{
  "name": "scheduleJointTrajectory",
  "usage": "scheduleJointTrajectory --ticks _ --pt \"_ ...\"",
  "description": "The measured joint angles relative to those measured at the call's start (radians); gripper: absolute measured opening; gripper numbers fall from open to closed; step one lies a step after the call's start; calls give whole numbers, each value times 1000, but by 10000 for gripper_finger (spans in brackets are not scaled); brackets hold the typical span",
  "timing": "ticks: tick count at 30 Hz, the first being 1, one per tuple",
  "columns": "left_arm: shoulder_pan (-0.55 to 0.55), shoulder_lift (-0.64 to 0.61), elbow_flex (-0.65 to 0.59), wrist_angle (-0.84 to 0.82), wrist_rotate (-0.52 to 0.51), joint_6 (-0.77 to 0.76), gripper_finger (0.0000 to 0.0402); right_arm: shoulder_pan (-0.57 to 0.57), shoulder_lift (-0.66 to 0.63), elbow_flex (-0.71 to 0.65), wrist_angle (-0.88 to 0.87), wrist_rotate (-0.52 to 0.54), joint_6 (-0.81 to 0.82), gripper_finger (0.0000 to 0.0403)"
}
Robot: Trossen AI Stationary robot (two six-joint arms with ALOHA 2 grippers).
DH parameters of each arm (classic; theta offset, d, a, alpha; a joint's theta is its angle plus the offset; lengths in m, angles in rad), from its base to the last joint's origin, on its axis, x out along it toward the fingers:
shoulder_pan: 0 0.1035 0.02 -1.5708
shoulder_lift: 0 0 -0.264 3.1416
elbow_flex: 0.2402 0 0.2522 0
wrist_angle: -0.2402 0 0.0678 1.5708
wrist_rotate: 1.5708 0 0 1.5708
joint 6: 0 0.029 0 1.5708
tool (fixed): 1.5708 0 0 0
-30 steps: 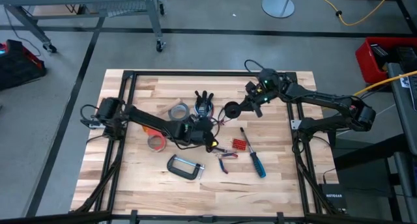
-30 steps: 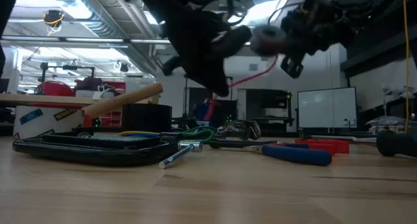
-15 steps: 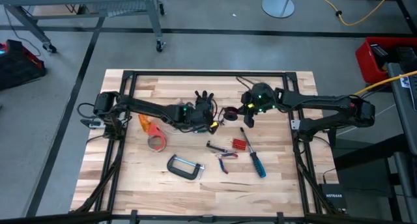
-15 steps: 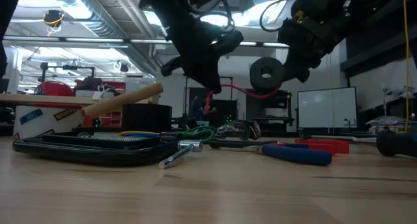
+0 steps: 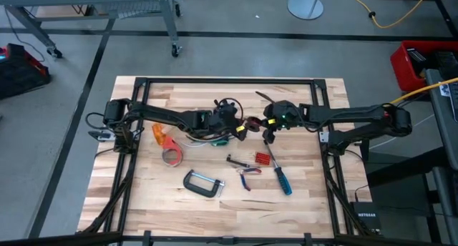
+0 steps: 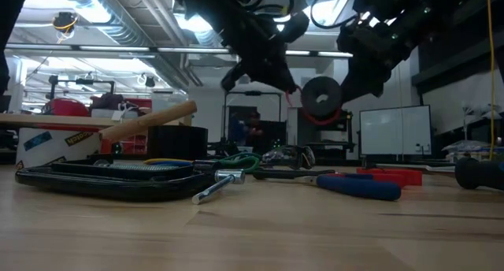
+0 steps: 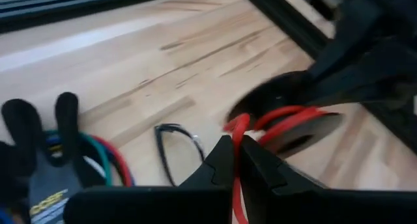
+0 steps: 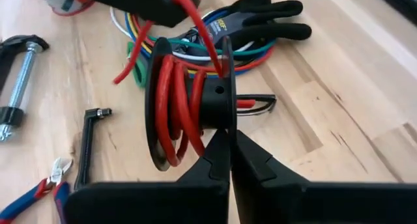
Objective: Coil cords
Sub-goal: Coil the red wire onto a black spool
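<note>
Centre frame, right hand [image 8: 228, 142] pinches the spool [image 8: 189, 107]; left hand [image 7: 238, 152] pinches the red cord [image 8: 172, 97]. Slack could slip off the spool's rim.

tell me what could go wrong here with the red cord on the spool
The left gripper pinches the red cord right beside the spool held by the right gripper; the arms could collide. The wraps look loose and could slide off. The cord's free end hangs near the other cords and might snag.
</note>
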Motion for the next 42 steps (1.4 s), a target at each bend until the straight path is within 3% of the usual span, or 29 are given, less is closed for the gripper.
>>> scheduleJointTrajectory --ticks 10,25,42 --pt "0 2 1 82 4 2 0 0 106 0 34 0 93 1" --pt "-14 2 1 103 0 9 0 -1 258 -1 286 -28 155 1" --pt "-88 2 1 108 -68 141 0 -2 264 -2 539 -30 306 1"
